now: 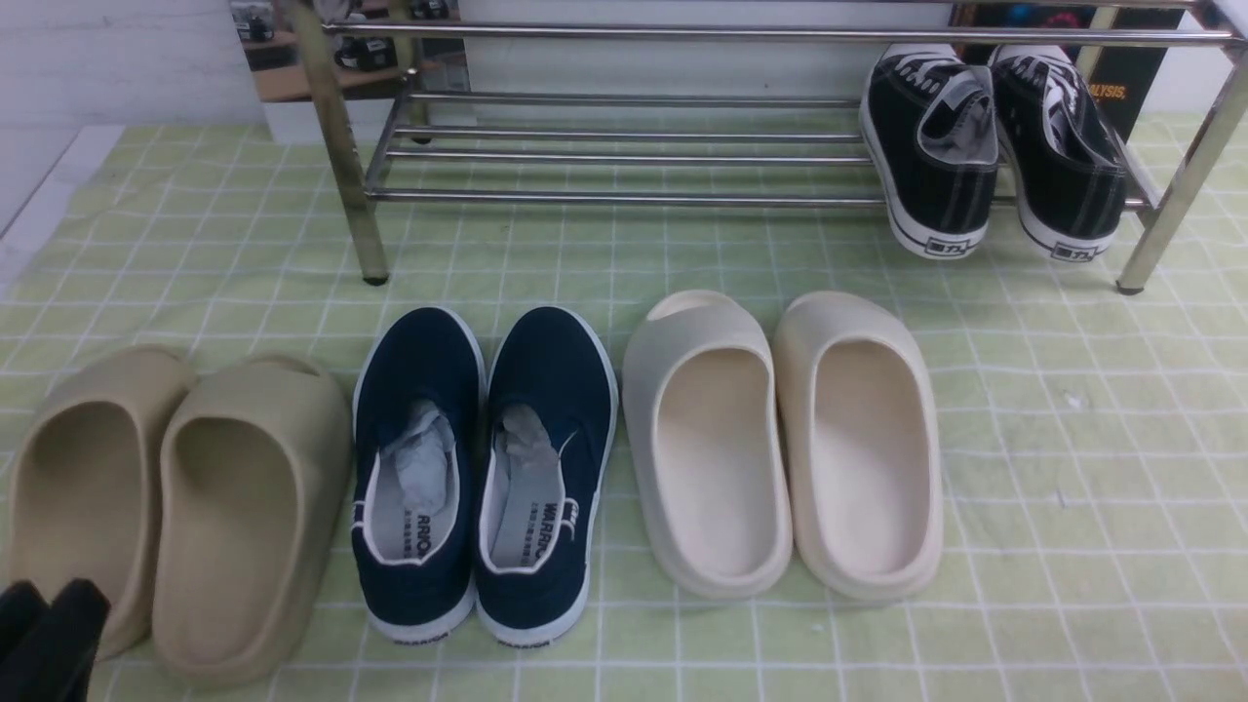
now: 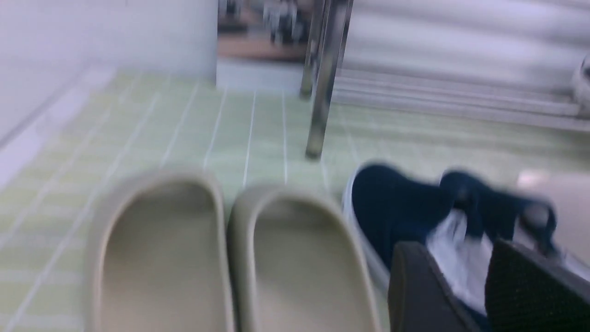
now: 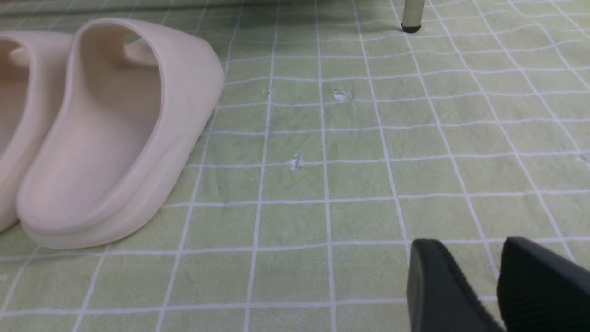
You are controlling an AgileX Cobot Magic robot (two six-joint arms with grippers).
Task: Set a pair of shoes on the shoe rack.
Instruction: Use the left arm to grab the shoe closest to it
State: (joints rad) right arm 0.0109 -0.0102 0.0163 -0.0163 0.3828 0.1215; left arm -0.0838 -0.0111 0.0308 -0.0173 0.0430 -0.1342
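Two navy-blue slip-ons, the left one [image 1: 419, 468] and the right one [image 1: 546, 468], lie side by side on the cloth, toes towards the chrome shoe rack [image 1: 624, 146] at the back. White paper is stuffed inside them. My left gripper [image 1: 49, 614] is at the near left corner, low over the tan slides; its jaws are apart and empty. In the blurred left wrist view the left gripper [image 2: 461, 258] points at a navy shoe [image 2: 396, 207]. My right gripper [image 3: 465, 258] is open and empty above bare cloth; it does not show in the front view.
Black lace-up sneakers [image 1: 994, 146] rest on the rack's right end. Tan foam slides [image 1: 175, 507] lie left of the navy shoes, cream slides [image 1: 780, 439] right of them. A green checked cloth [image 1: 1072, 439] covers the floor. Two cream slides show in the right wrist view.
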